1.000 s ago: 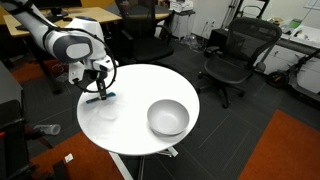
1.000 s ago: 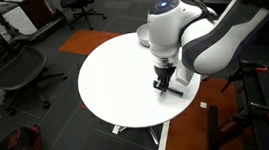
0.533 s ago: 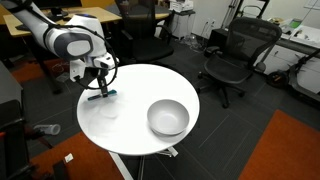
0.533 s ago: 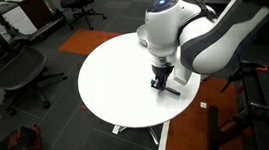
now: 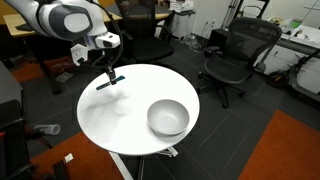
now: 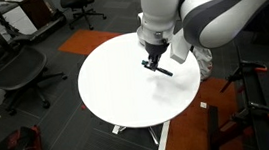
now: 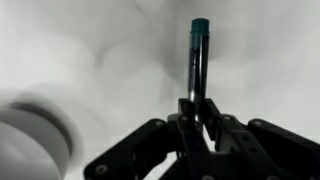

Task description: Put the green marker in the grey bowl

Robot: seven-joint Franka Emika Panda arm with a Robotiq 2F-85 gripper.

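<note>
Wrist view: your gripper (image 7: 200,118) is clamped shut on the green marker (image 7: 199,55).
You hold the marker around its middle, and its teal tip points away from the camera over the white table (image 7: 100,50). In the first exterior view the marker (image 5: 110,81) (image 6: 161,69) hangs tilted above the table's far left. The grey bowl (image 5: 168,117) stands well apart from it at near right.
</note>
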